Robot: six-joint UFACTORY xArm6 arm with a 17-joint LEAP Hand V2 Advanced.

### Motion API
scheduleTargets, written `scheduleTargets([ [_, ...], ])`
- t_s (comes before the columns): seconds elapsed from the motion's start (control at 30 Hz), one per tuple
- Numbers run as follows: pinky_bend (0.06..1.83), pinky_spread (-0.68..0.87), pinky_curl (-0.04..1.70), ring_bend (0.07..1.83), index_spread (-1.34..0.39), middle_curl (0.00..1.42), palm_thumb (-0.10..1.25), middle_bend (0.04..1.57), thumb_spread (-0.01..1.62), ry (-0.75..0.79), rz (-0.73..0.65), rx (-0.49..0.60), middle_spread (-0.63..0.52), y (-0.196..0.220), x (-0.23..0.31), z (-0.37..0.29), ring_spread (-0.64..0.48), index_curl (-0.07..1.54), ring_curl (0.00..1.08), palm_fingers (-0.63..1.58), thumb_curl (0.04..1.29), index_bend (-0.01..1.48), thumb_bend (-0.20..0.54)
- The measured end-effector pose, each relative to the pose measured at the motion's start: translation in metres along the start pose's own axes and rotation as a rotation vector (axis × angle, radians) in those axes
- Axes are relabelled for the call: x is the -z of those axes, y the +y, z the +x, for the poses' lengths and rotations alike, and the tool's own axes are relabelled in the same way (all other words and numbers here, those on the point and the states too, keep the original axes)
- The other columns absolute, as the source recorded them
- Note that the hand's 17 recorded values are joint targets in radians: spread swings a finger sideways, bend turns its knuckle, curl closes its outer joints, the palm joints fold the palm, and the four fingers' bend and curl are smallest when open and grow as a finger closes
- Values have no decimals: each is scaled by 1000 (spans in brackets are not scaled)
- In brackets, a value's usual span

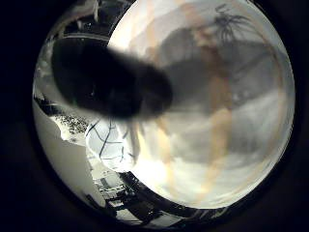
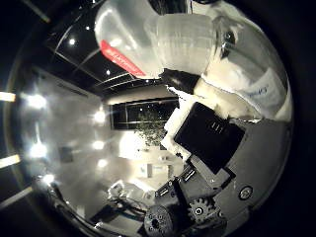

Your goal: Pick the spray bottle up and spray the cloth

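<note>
While the robot hand (image 2: pixel 207 163), of black and white geared parts, curls around it, the translucent plastic spray bottle (image 2: pixel 163 44) lies against the palm; its rounded ribbed body carries a red label (image 2: pixel 121 60). Contents indiscernible.

There's the pale grey counter (image 1: pixel 60 162), a smooth, plain stretch, and lying right on it a crumpled white cloth with thin dark lines (image 1: pixel 107 142).
</note>
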State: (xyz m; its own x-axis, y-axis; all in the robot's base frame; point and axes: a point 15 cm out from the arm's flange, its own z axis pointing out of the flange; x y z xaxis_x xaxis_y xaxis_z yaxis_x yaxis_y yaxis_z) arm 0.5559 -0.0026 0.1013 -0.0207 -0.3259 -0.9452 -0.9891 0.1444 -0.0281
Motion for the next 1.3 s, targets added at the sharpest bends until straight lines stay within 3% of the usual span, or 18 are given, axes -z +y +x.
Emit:
scheduleTargets([
  [0.2, 1232, -205, 811, 1377, -188, 682, 1065, 1280, 868, -41, -26, 10, -83, 4, -1, -21, -169, 727, 626, 1215, 526, 1126, 6],
  [0.33, 1215, -181, 911, 1430, -177, 663, 1123, 1318, 802, -63, -41, 52, -75, 5, 6, -51, -160, 724, 627, 1192, 619, 1153, -8],
  [0.7, 1112, -152, 1138, 1470, -173, 624, 1111, 1360, 750, 40, -72, 217, -71, 9, 29, -132, -150, 719, 603, 1182, 770, 1177, -14],
  [1.0, 1050, -157, 1255, 1474, -173, 609, 1093, 1366, 777, 304, -227, 286, -70, 40, 37, -165, -153, 713, 590, 1189, 825, 1182, -14],
  [1.3, 1018, -167, 1326, 1475, -172, 600, 1081, 1368, 814, 529, -399, 356, -70, 69, -7, -190, -155, 710, 588, 1193, 854, 1180, -14],
])
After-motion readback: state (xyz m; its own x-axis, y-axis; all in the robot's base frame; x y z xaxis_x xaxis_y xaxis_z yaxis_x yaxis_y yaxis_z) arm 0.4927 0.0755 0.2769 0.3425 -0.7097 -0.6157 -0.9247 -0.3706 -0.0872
